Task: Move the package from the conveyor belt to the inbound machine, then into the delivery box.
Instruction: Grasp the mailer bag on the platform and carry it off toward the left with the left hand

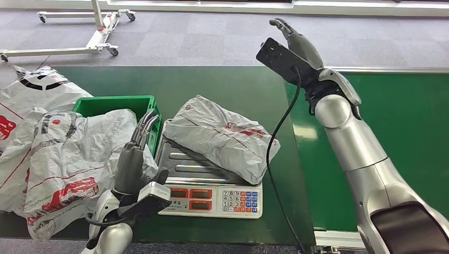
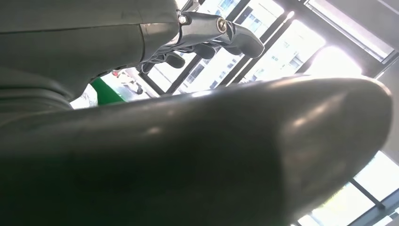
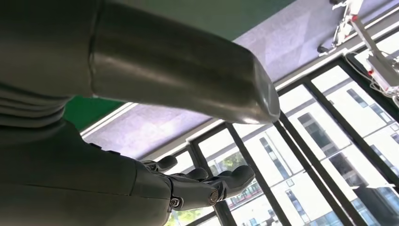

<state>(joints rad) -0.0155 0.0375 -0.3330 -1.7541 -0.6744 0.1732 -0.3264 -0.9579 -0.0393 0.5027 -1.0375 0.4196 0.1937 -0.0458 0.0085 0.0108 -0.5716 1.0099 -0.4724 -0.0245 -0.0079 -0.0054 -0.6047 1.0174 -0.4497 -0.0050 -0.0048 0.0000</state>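
Head view puts the package (image 1: 222, 138) on the scale (image 1: 212, 198) — the inbound machine, by my reading — lying just right of the left robot hand (image 1: 138, 145), long axis slanting from far-left to near-right. That hand is plainly nearer; its fingers are straight and apart, holding nothing. The right robot hand (image 1: 296, 42) is raised over the conveyor belt (image 1: 402, 121), well away, fingers spread and empty. Crinkled grey plastic, soft and slack — likely slippery. The green delivery box (image 1: 114, 105) sits beside the scale, left of it.
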